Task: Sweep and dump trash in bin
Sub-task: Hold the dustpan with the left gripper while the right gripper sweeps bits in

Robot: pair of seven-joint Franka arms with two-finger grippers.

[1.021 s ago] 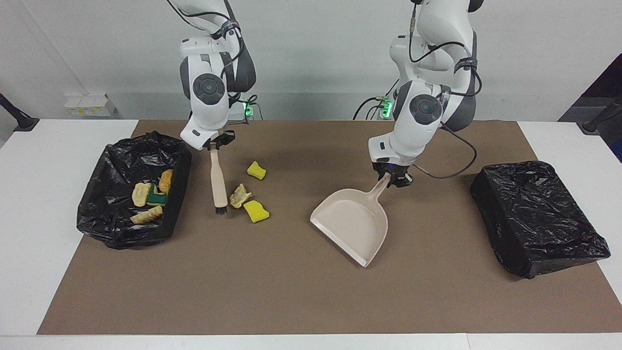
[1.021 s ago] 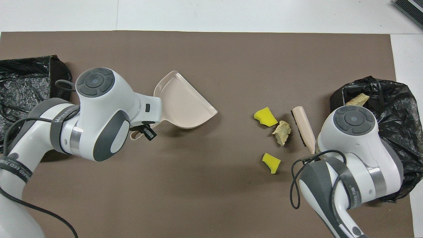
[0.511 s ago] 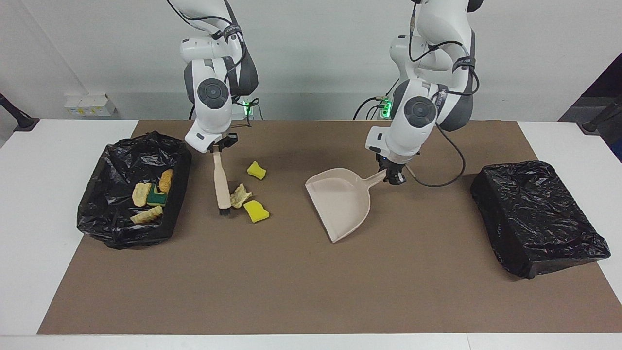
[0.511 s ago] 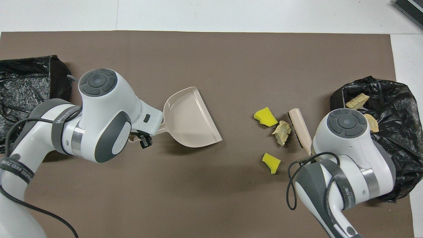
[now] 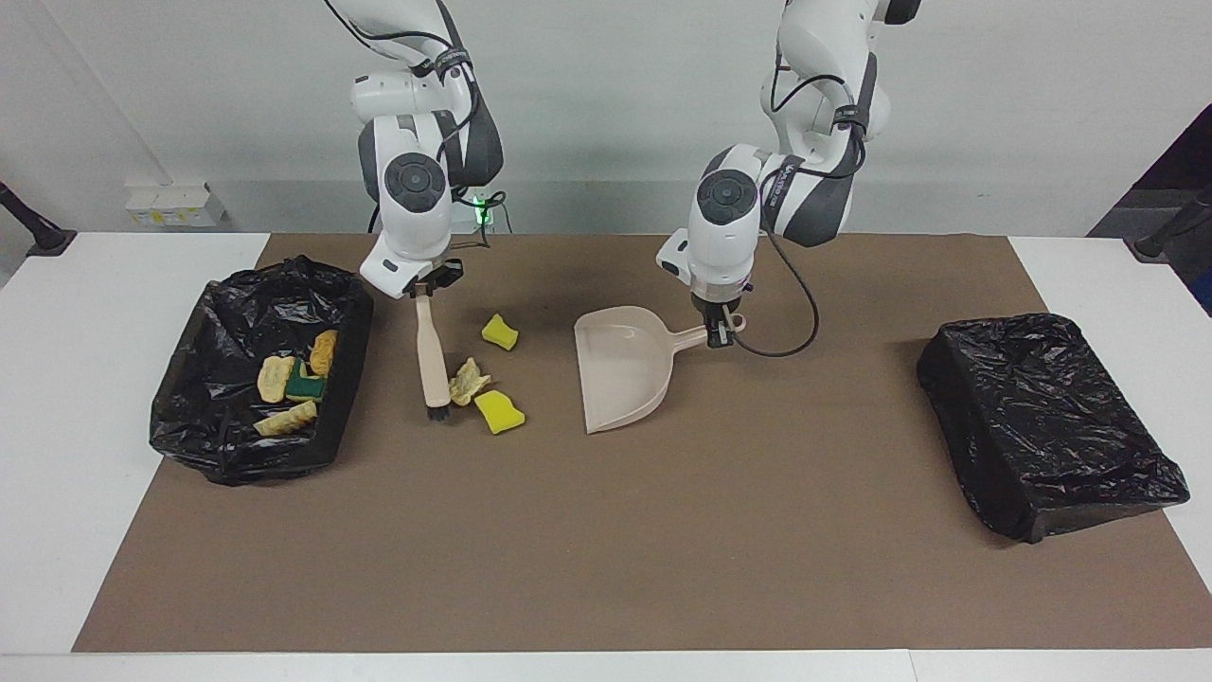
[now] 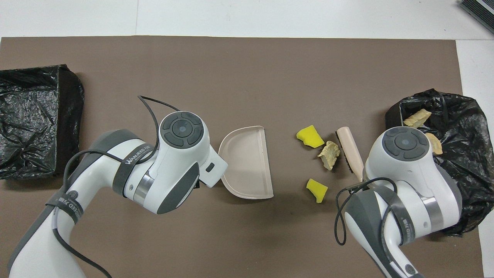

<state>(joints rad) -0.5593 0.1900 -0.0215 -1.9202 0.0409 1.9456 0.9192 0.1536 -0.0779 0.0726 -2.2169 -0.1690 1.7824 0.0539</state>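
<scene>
The left gripper [image 5: 717,333] is clamped on the handle of the beige dustpan [image 5: 620,377]. Over the last second it has carried the pan toward the right arm's end of the table and turned it, so that the open lip now faces the trash. The pan appears to rest on the brown mat [image 5: 606,568], though contact at the lip cannot be confirmed.

The right gripper [image 5: 423,286] grips the top of the wooden-handled brush [image 5: 432,358], which has shifted only slightly; its bristles sit just beside the tan lump [image 5: 467,381].

Loose trash on the mat: a yellow sponge chunk [image 5: 499,332] nearer the robots, the tan lump, and a second yellow sponge chunk [image 5: 499,412] farther out. All lie between brush and pan.

The bag-lined bin [image 5: 222,431] beside the brush already contains several pieces. A second black bag-covered bin [image 5: 1046,421] stands at the left arm's end.

Assessment: pan is staged; the sweep toward it is the likely next step.
</scene>
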